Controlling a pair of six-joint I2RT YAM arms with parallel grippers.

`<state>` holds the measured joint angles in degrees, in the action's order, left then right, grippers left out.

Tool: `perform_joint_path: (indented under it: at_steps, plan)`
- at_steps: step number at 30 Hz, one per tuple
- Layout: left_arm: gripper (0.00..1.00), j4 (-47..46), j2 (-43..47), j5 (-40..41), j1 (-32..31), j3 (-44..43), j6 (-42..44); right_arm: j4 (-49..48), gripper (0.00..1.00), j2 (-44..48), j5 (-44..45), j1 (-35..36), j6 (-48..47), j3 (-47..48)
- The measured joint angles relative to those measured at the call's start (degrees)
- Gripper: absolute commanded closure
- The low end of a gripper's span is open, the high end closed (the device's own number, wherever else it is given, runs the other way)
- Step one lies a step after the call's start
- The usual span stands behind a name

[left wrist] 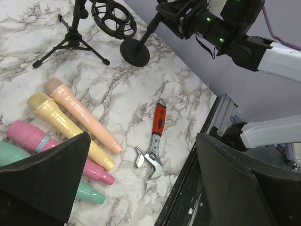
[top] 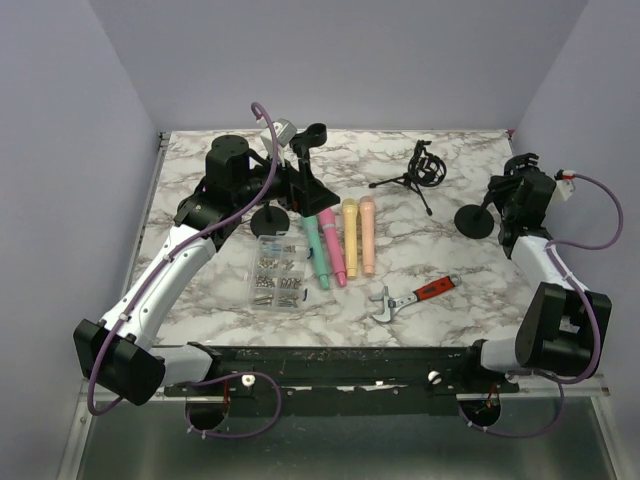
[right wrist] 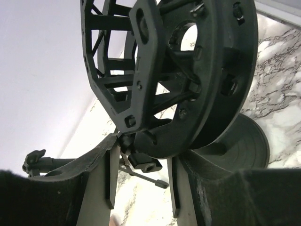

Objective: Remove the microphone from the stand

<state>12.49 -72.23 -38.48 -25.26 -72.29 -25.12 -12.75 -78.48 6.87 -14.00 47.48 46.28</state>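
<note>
Your left claw (left wrist: 142,136), spread and empty, hangs near the mic (top: 280,131) atop the far-left stand (top: 270,218), while you cannot tell whether the right claw (right wrist: 141,156) pinches the mount (right wrist: 155,70) it straddles; the mic is probably light, rigid and slick, so grip its body.

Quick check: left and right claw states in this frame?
Left claw: open, empty.
Right claw: partly closed, straddling the black cage-shaped plastic shock mount; you cannot tell whether it pinches it.
</note>
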Motion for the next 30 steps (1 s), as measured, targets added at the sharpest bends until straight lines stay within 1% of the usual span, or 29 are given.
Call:
perform_joint_path:
  at_steps: [6, 10, 15, 18, 23, 30]
  plan:
    - [0.01, -0.02, 0.00, -0.04, 0.00, 0.02, 0.00, -1.14, 0.69, -0.66, 0.15, 0.00, -1.90, -0.52]
    - [0.01, -0.02, 0.00, -0.02, 0.00, 0.00, 0.00, -1.03, 0.57, -0.48, 0.07, 0.02, -2.78, -0.44]
    - [0.02, -0.02, 0.00, -0.04, 0.00, 0.02, 0.00, 3.93, 0.32, 0.20, 0.20, 0.02, -4.81, 1.29]
    - [0.01, -0.04, 0.00, -0.13, 0.00, 0.02, -0.02, 8.48, 0.23, 0.55, 0.70, 0.02, -6.10, 1.68]
    - [0.01, -0.24, 0.00, -0.17, 0.00, 0.02, -0.09, 17.09, 0.17, 1.05, 1.60, 0.00, -7.37, 1.68]
    - [0.01, -0.61, 0.00, -0.22, 0.00, 0.02, -0.24, 21.27, 0.10, 5.27, 1.88, 1.60, -10.03, 1.68]
